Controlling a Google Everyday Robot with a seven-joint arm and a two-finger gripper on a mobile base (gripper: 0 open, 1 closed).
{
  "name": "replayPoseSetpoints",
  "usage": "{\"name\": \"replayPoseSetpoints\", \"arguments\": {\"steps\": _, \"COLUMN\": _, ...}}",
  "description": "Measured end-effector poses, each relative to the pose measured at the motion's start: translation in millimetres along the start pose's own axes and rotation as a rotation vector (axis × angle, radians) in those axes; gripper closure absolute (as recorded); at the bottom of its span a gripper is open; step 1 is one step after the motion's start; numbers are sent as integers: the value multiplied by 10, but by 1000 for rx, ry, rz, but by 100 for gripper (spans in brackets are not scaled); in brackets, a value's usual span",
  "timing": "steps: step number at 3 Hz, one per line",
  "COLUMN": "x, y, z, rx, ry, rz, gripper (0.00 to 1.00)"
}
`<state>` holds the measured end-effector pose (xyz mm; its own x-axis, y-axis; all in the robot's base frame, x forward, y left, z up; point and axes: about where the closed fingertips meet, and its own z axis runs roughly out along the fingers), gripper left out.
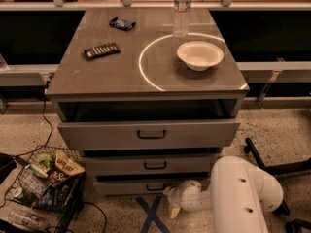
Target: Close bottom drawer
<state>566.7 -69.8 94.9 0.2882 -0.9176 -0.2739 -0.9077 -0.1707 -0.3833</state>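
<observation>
A thick white cylindrical arm link (240, 198) fills the lower right of the view, rising from the bottom edge. From it a slimmer white rounded wrist (194, 199) reaches toward the view's left, held low. It ends in the cream-coloured gripper (172, 203) at bottom centre.

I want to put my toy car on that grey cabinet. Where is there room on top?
Bare: the front left of the cabinet top, between the dark bar and the front edge. Crowded: the right, with bowl and bottle. The gripper is down by the bottom drawer.
</observation>
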Motion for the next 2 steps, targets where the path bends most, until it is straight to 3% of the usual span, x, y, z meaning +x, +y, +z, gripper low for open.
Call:
{"name": "replayPoseSetpoints", "arguments": {"steps": 1, "x": -16, "y": 38, "z": -11, "rx": 0, "ry": 0, "rz": 0, "gripper": 13}}
{"name": "replayPoseSetpoints", "arguments": {"steps": 2, "x": -21, "y": 51, "z": -15, "rx": 0, "ry": 0, "rz": 0, "gripper": 36}}
